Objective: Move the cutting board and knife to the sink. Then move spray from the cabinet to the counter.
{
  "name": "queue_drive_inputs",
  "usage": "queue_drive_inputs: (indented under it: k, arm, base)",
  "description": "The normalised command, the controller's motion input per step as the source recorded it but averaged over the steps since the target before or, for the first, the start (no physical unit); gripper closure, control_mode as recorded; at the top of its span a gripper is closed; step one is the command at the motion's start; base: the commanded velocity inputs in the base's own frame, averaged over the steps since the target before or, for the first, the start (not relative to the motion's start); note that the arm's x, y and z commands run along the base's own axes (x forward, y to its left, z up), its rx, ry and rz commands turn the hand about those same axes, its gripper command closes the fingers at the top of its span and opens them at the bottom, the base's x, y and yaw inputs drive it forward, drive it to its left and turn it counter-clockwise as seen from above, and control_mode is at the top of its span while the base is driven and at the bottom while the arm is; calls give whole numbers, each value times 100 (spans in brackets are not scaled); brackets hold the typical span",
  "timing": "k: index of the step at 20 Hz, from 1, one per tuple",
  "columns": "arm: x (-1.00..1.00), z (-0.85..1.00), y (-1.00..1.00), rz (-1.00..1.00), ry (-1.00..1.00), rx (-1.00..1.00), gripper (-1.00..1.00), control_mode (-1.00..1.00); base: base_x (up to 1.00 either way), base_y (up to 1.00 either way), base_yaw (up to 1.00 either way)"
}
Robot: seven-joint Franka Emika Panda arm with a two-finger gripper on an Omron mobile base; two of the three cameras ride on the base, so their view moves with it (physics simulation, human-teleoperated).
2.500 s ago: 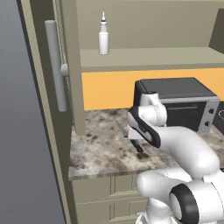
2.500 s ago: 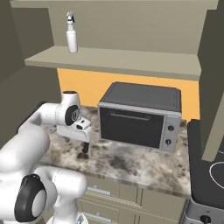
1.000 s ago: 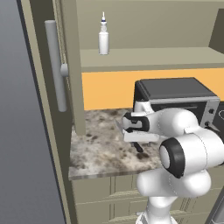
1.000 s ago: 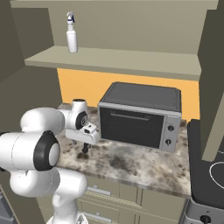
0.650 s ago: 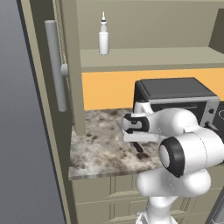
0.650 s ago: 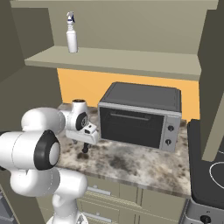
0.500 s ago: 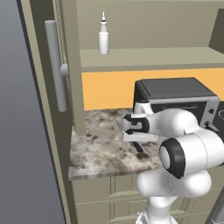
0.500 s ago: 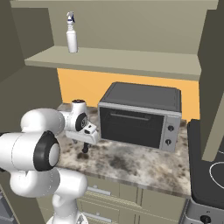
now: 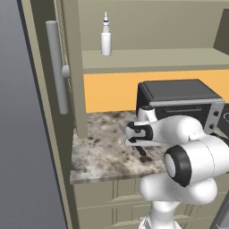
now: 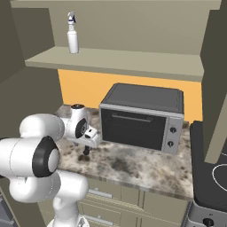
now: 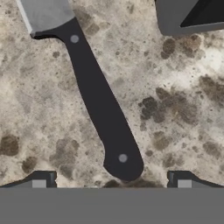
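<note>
On the counter [image 9: 96, 154] left of the toaster oven [image 10: 144, 116], the knife [image 11: 94, 94] lies flat beneath the gripper [image 11: 111, 183], fingers spread apart, so the pick-up is in hand and lowering to close on its handle seems next.

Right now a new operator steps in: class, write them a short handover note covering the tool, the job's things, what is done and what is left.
Tool: open, empty, hanging just above the knife, whose black handle lies between the tips; nothing is gripped yet.
Knife: flat on the counter, left of the toaster oven.
Spray: upright on the cabinet shelf, door open.
Cutting board and sink: I cannot place either from here.
Done: nothing I can confirm.
Left: grasp the knife and take it to the sink, check on the board, then bring the spray down to the counter.
</note>
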Motion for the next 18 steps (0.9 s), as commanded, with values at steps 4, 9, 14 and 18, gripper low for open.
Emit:
queue_drive_inputs:
  k: [4,9,14,18]
  arm:
    - [7,-10,0,0,-1,0,-100,-100]
    - [13,-11,0,0,0,0,-100,-100]
    - [18,-9,0,0,0,0,-100,-100]
    - [14,-9,0,0,0,0,-100,-100]
  base:
    - [0,0,0]
    - [0,0,0]
    - [0,0,0]
    - [0,0,0]
